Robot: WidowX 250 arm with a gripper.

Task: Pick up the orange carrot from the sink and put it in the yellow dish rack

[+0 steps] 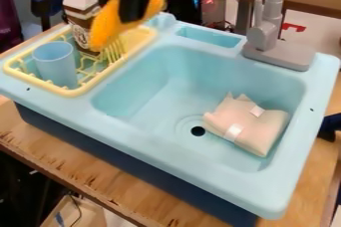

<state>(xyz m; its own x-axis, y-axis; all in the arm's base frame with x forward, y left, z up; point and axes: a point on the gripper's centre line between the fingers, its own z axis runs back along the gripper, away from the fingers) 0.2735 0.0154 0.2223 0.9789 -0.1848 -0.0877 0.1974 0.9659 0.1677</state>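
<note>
At the top left, my gripper (136, 14) hangs above the back right part of the yellow dish rack (81, 90), shut on an orange, elongated thing (106, 28). That thing tilts, its lower end toward the lower left, beside a brown and white carton (81, 7). The carton stands upright in the rack's back, partly hidden. A light blue cup (56, 63) stands at the rack's front left. In the basin lies a pale pink cloth-like thing (245, 123) with white tags, right of the drain.
The light blue sink (136, 135) sits on a wooden table (86, 164). A grey faucet (269, 32) rises at the back right, beside a small recess (209, 37) in the sink's rim. A dark blue object (331, 125) is at the right edge.
</note>
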